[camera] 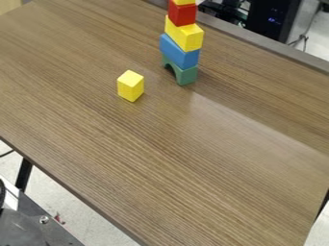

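Observation:
A stack of blocks stands upright near the top centre of the camera view. From the bottom it has a green arch block [183,73], a blue block [179,51], a larger yellow block [184,33] and a red block [183,13]. Another yellow piece [183,2] sits on the red one, cut off by the view's top edge. To the lower left of the stack, apart from it, a single yellow block [130,86] rests on the wooden table [173,158].
Dark computer equipment [272,19] with cables stands behind the table's far edge at the upper right. A dark metal surface [38,228] lies beyond the near edge at the lower left.

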